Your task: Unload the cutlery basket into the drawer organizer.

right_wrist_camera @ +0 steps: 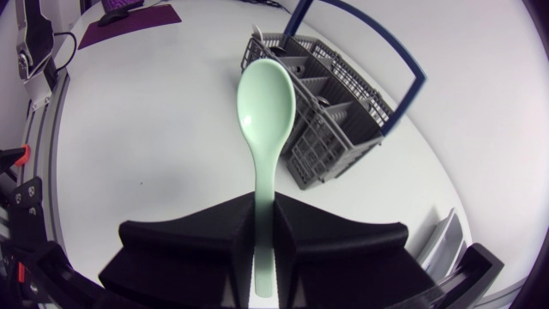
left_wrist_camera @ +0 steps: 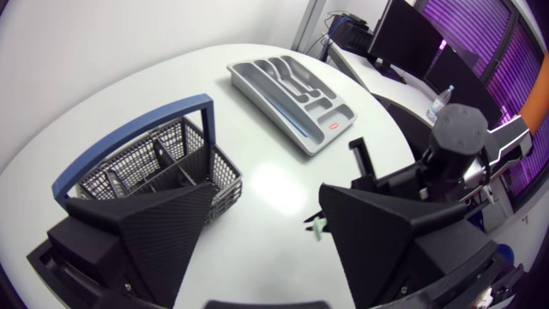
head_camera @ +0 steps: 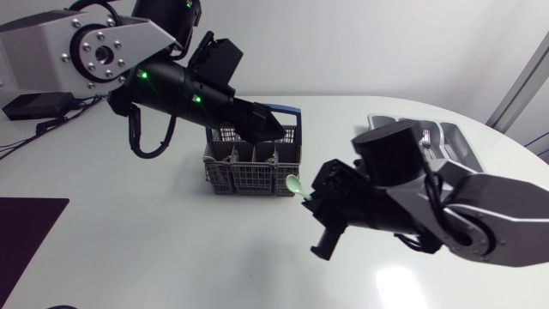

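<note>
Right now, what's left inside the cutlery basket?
Inside the cutlery basket, no cutlery shows in the visible compartments. The left gripper covers part, and mesh walls hide the floors.

Robotics lab: a robot's left arm (head_camera: 176, 86) and right arm (head_camera: 455, 210) flank a white surface (head_camera: 154, 249), with a black box (head_camera: 34, 105) and loose cables (head_camera: 19, 142) at one corner.

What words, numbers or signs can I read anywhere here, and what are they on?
On the organizer, a red label: its print is too small to read.
On the basket and the spoon: no writing shows.
</note>
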`<control>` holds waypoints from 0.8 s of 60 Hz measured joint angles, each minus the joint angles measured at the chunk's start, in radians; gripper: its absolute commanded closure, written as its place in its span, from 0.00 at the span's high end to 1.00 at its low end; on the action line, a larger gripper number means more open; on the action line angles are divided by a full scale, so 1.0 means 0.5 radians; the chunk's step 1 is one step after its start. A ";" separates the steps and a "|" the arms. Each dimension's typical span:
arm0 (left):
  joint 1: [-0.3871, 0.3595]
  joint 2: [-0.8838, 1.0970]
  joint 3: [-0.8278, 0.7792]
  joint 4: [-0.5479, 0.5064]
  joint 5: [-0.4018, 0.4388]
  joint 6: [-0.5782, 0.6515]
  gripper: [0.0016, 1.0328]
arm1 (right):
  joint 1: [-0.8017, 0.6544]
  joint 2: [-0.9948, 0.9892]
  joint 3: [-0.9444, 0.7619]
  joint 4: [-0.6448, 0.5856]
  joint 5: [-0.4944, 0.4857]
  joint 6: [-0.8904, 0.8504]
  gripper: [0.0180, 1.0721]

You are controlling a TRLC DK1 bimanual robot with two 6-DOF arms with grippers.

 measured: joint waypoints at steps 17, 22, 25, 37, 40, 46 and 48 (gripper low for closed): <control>-0.020 0.001 -0.171 0.313 -0.398 0.168 0.91 | -0.931 -0.214 -0.022 -0.384 -0.649 -0.544 0.06; -0.046 0.008 -0.197 0.346 -0.472 0.210 0.91 | -1.167 -0.206 -0.026 -0.459 -0.751 -0.773 0.06; -0.065 0.016 -0.202 0.369 -0.523 0.226 0.91 | -1.299 -0.184 -0.026 -0.493 -0.803 -0.909 0.06; -0.171 0.042 -0.250 0.497 -0.744 0.341 0.91 | -1.801 0.146 -0.004 -0.538 -0.880 -1.540 0.06; -0.198 0.052 -0.271 0.532 -0.803 0.375 0.91 | -1.901 0.259 0.027 -0.538 -0.884 -1.685 0.06; -0.240 0.076 -0.324 0.596 -0.911 0.429 0.91 | -2.076 0.481 0.111 -0.537 -0.883 -1.963 0.06; -0.248 0.083 -0.342 0.610 -0.935 0.440 0.91 | -2.132 0.549 0.144 -0.538 -0.880 -2.055 0.06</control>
